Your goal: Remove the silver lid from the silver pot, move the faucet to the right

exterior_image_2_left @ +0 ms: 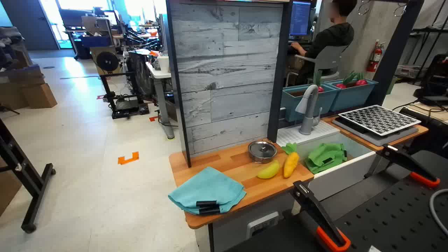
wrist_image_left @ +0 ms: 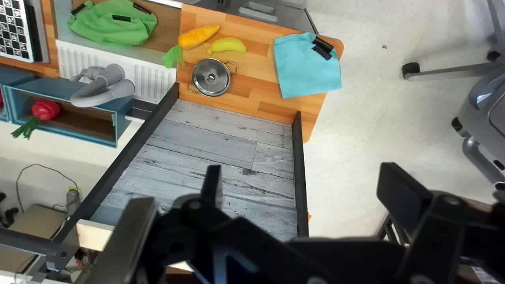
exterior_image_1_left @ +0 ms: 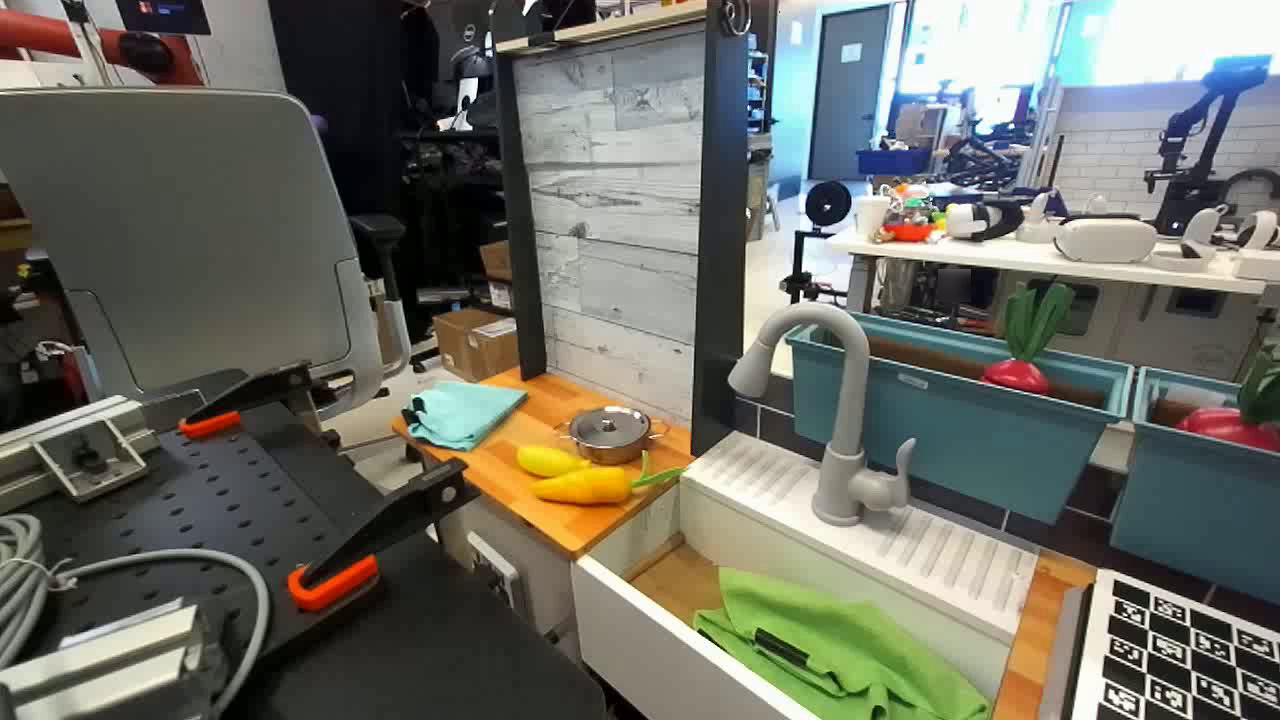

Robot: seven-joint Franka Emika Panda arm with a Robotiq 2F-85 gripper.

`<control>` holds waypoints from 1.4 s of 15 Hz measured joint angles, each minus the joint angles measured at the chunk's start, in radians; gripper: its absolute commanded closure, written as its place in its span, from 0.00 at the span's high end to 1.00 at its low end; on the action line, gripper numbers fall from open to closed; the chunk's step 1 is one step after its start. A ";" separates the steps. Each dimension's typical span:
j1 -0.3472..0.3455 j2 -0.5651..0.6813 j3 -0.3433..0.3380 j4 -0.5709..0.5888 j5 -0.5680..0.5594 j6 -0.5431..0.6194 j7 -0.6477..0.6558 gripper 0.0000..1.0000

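Wrist view, from up high: the gripper [wrist_image_left: 305, 193] fills the six o'clock edge, its two fingers spread well apart, with the plank panel [wrist_image_left: 229, 154] and the floor [wrist_image_left: 347, 138] showing in the gap between them. Up toward twelve o'clock, on the wooden counter [wrist_image_left: 256, 75], I can see the silver lid [wrist_image_left: 211, 77] sitting on the silver pot [exterior_image_1_left: 615, 457], whose wall shows beneath it in both exterior views. Make that pot the middle of the dial, and a yellow banana [wrist_image_left: 228, 45] lies near it at one o'clock, an orange-yellow carrot [wrist_image_left: 198, 36] at eleven with its leafy green top round at ten, and a folded teal cloth [wrist_image_left: 305, 69] well apart at three. Over at nine stands the grey faucet [exterior_image_1_left: 853, 400], rising from the ribbed white drainboard [exterior_image_1_left: 955, 560] along the sink [exterior_image_1_left: 635, 645]; in both exterior views its arched spout bends toward nine o'clock. A rumpled green cloth [wrist_image_left: 114, 25] lies down in the sink, at ten o'clock from the pot as the wrist camera has it. Behind the faucet, around eight o'clock there, are teal planters [exterior_image_1_left: 970, 440] with red radishes [exterior_image_1_left: 1015, 376] in them. In an exterior view, up past the faucet toward twelve o'clock, a person [exterior_image_2_left: 332, 38] in dark clothes sits before a computer screen [exterior_image_2_left: 300, 17].
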 measured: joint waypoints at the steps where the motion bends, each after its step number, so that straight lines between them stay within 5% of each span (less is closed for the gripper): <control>1: 0.000 0.000 0.000 0.001 0.000 0.000 0.000 1.00; 14: 0.000 0.002 -0.001 -0.012 -0.003 0.004 0.000 1.00; 21: -0.018 0.050 -0.043 -0.096 -0.048 0.101 0.003 1.00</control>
